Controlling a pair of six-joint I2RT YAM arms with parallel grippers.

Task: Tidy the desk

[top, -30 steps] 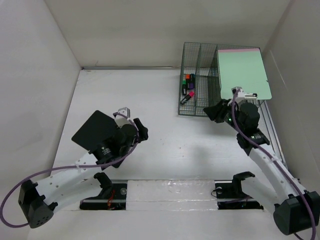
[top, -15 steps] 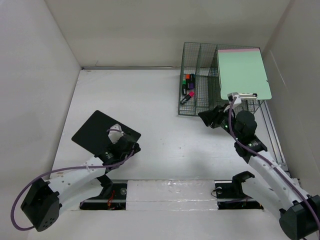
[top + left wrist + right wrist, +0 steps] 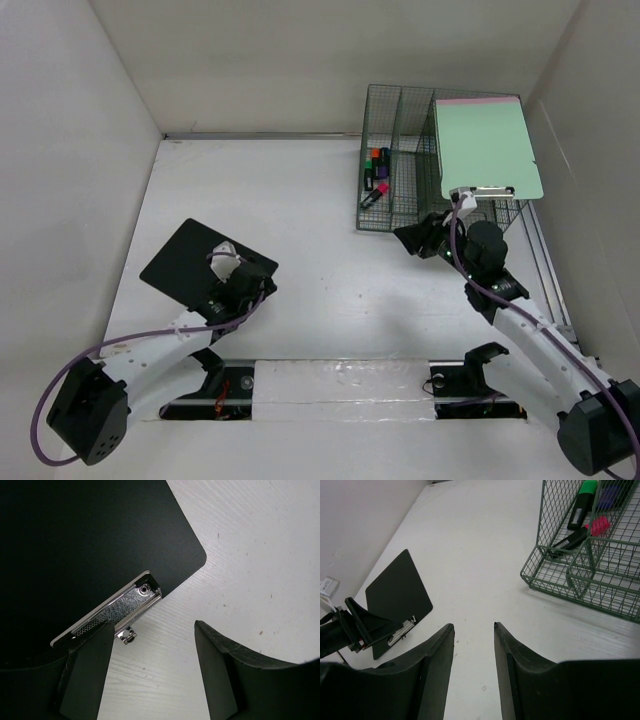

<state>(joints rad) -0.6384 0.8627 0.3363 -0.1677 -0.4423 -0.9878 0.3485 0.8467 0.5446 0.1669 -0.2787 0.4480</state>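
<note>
Work remains: the flat black clipboard lies unfiled under the spread left claw, right claw spread too, green wire-mesh rack waiting.

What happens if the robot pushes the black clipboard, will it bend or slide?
The black clipboard looks like a thin, stiff board, so it probably stays flat, not floppy. Lying flat on the smooth desk, it would likely slide easily. Its metal clip probably makes that end a bit heavier.
</note>
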